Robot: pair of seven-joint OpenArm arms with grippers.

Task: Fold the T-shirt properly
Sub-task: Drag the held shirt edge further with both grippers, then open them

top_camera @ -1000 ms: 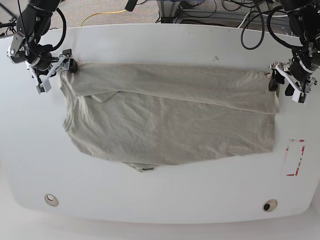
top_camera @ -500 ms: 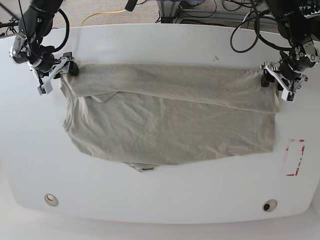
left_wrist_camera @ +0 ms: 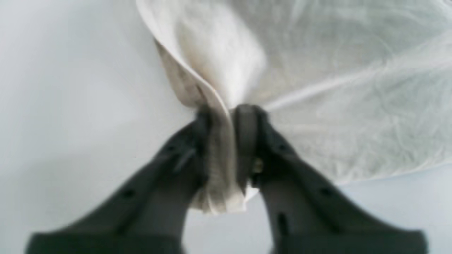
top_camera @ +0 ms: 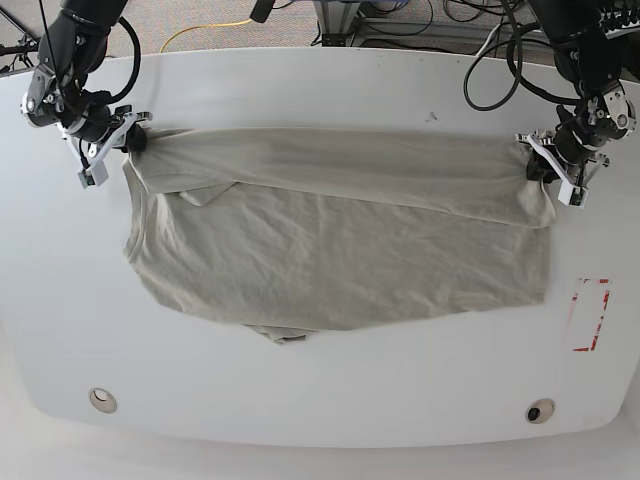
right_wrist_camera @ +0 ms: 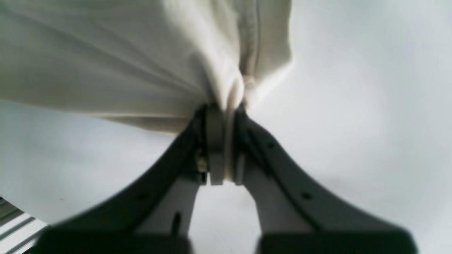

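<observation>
Fabric corners are now pinched: the left gripper (left_wrist_camera: 226, 116) and right gripper (right_wrist_camera: 222, 113) have closed onto the T-shirt's (top_camera: 340, 240) far edge, where a moment ago they stood open beside it. The T-shirt lies spread mid-table (top_camera: 320, 400), far strip already folded over. Next fold seems ready.

I work in what looks like a robotics lab. My bench is a bare white table (top_camera: 330, 400) with rounded corners and two small round fittings near its front edge. Beyond its far edge, black cables (top_camera: 420, 22) and a yellow cord (top_camera: 205, 30) trail over grey carpet beside metal framing (top_camera: 345, 18).
</observation>
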